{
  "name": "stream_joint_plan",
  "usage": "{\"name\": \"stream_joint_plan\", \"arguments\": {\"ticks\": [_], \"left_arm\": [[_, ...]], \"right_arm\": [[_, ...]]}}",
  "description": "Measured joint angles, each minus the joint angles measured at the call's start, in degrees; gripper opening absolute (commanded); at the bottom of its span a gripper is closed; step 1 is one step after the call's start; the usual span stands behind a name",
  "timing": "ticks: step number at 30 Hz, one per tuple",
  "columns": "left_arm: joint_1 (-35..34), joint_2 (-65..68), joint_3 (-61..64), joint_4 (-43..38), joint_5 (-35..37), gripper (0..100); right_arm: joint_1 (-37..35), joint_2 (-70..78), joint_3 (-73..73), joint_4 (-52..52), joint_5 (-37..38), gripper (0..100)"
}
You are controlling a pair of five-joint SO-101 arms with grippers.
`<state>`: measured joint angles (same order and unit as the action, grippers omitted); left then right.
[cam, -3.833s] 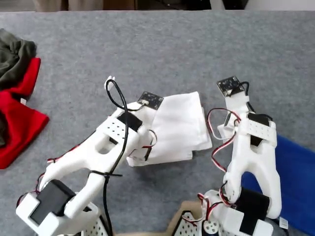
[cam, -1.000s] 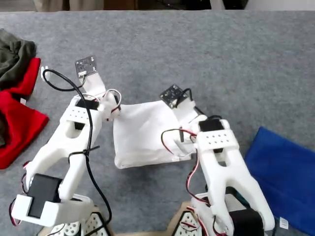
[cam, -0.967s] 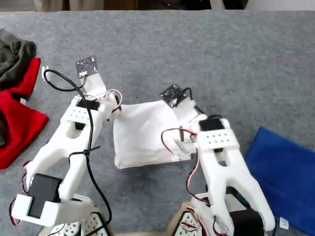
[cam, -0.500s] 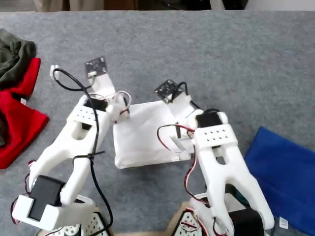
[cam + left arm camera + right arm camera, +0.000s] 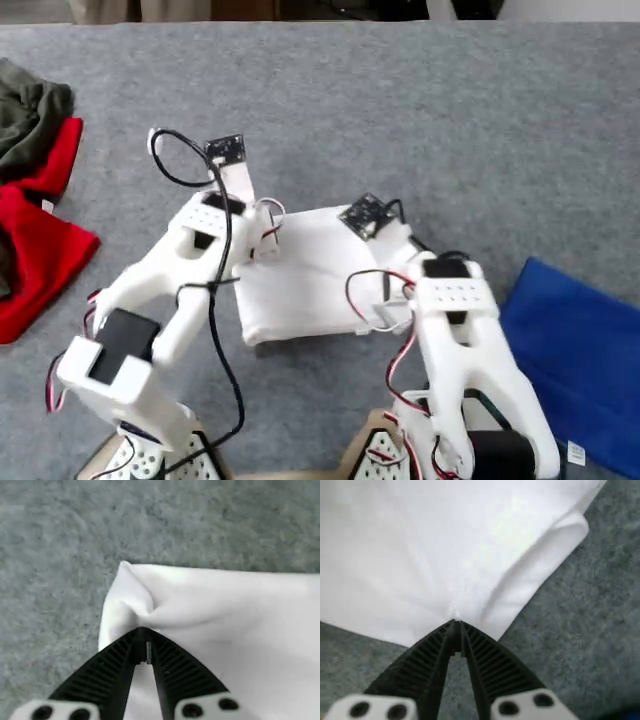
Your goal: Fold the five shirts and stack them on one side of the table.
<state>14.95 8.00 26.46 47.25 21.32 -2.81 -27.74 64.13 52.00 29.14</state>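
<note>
My left hand (image 5: 144, 642) is clamped on one corner of the white shirt (image 5: 310, 285) and my right hand (image 5: 456, 629) on the opposite edge. Each pinches up a small pleat, likely so the folded bundle moves as one piece. The shirt lies mid-way across the surface (image 5: 450, 120), a slightly rumpled rectangle between a red shirt (image 5: 40, 260) and a blue shirt (image 5: 580, 350)

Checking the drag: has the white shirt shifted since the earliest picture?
Yes. The white shirt slid left, away from the blue shirt, toward the red shirt.
</note>
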Motion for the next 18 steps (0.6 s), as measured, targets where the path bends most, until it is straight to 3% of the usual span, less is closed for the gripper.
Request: {"name": "stream_joint_plan", "arguments": {"ticks": [11, 18], "left_arm": [[-1.49, 1.49, -4.40, 3.08, -0.44, 2], [-2.64, -15.56, -4.40, 11.52, -5.71, 2]], "right_arm": [[2.29, -0.35, -1.58, 1.76, 3.25, 0.5], [1.67, -6.86, -12.40, 9.76, 3.87, 0.6]]}}
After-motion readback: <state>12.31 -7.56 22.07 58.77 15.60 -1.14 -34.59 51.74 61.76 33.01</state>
